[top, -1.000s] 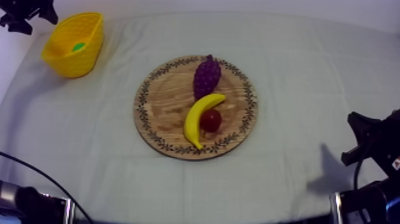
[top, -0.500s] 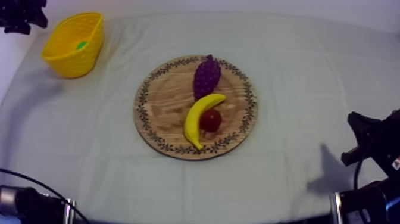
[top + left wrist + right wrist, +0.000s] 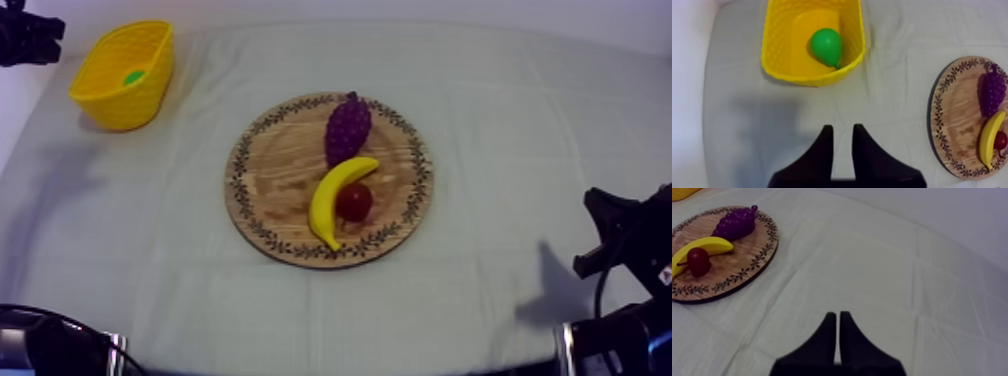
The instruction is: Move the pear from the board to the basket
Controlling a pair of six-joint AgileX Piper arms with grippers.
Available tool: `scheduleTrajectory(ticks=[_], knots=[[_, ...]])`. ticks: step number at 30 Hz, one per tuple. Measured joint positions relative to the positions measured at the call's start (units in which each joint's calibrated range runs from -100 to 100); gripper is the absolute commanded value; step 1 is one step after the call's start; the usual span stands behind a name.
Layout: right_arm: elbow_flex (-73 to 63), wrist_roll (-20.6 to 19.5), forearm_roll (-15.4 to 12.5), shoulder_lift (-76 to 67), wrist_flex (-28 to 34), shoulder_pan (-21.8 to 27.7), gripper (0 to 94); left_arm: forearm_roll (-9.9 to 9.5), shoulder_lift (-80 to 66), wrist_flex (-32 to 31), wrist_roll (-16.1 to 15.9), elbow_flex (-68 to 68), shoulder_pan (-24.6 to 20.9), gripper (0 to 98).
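One pear (image 3: pixel 826 45) (green) in one basket (image 3: pixel 778 50)

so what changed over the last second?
The left arm drew back leftward, farther from the yellow basket. Nothing was grasped or released: the left gripper is nearly closed and empty, and the pear lies in the basket as before. The wooden board, grapes, banana, small red fruit and right arm stayed put.

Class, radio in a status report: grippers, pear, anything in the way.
Left gripper nearly shut over cloth beside basket. Right gripper shut, empty. Pear inside basket. Nothing blocking.
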Motion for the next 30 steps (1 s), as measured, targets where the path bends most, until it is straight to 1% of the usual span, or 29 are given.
scheduleTrajectory(ticks=[2,7,10,15,18,21,27,30], knots=[[0.0,0.0,0.0,0.0,0.0,0.0,0.4,-0.30,-2.4,-0.5,0.6,2.1,0.0,5.0],[0.0,0.0,0.0,0.0,0.0,0.0,0.4,-0.18,-8.9,-3.5,1.6,7.4,0.0,1.1],[0.0,0.0,0.0,0.0,0.0,0.0,0.4,-0.25,-13.5,-6.8,2.0,11.6,0.6,0.4],[0.0,0.0,0.0,0.0,0.0,0.0,0.4,-0.47,-21.0,-13.4,4.2,19.5,1.3,0.1],[0.0,0.0,0.0,0.0,0.0,0.0,0.4,-0.67,-25.4,-17.2,4.6,24.8,1.7,0.0],[0.0,0.0,0.0,0.0,0.0,0.0,0.4,-1.40,-30.3,-21.2,5.4,30.5,2.1,0.0],[0.0,0.0,0.0,0.0,0.0,0.0,0.4,-3.84,-40.0,-29.1,9.8,43.0,2.7,0.0],[0.0,0.0,0.0,0.0,0.0,0.0,0.4,-5.06,-45.3,-32.1,12.0,48.9,3.2,0.0]])
